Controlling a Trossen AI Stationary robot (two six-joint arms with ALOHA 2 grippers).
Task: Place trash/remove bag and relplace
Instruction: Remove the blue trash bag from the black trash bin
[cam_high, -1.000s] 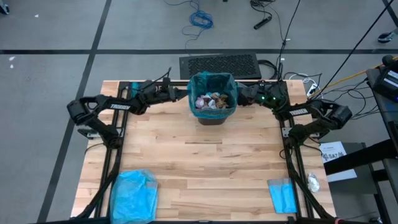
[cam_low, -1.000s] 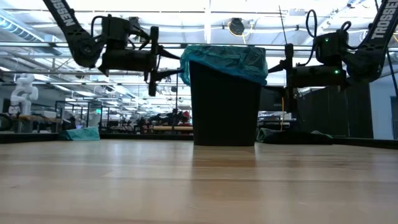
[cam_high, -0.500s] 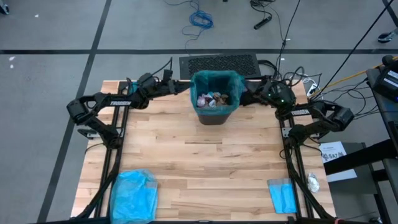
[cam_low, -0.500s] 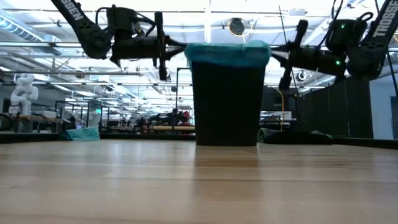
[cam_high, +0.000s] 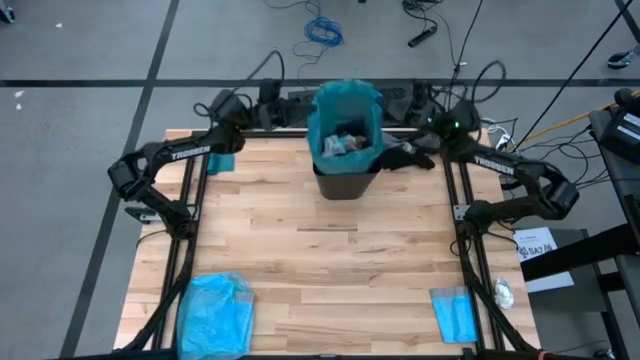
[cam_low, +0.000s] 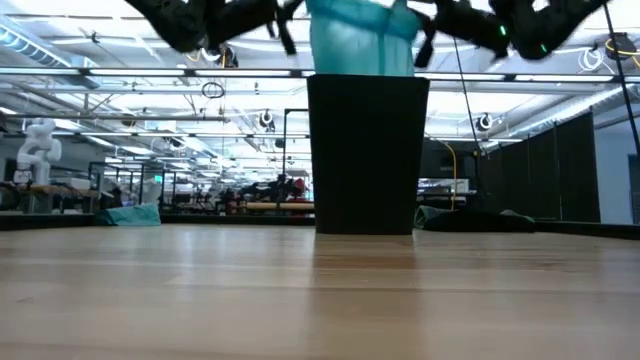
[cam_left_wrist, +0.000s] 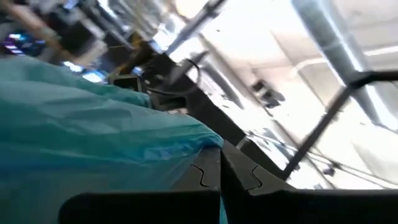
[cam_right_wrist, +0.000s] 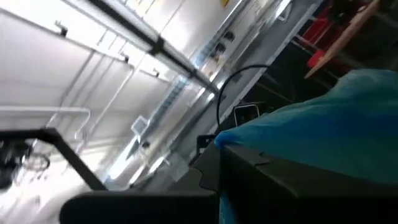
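- The wooden table (cam_high: 330, 260) carries the whole scene, and the black bin (cam_high: 346, 183) stands near its far edge, at 12 o'clock from the table centre.
- The bag (cam_high: 345, 118), dark teal-green plastic, rises out of the bin; in the low view its upper part (cam_low: 362, 38) stands above the bin rim.
- At 7 o'clock on the table lies a paler sky-blue plastic bag (cam_high: 214, 312), and at 5 o'clock a small flat blue packet (cam_high: 455, 314).
- The left gripper (cam_high: 295, 106) is at 9 o'clock of the bag, fingers (cam_left_wrist: 205, 177) pressed together on the bag's edge.
- The right gripper (cam_high: 395, 157) is at 3 o'clock of the bag, fingers (cam_right_wrist: 211, 171) also pinched on the teal plastic.
- The trash (cam_high: 345, 142), small crumpled scraps, sits inside the bag.
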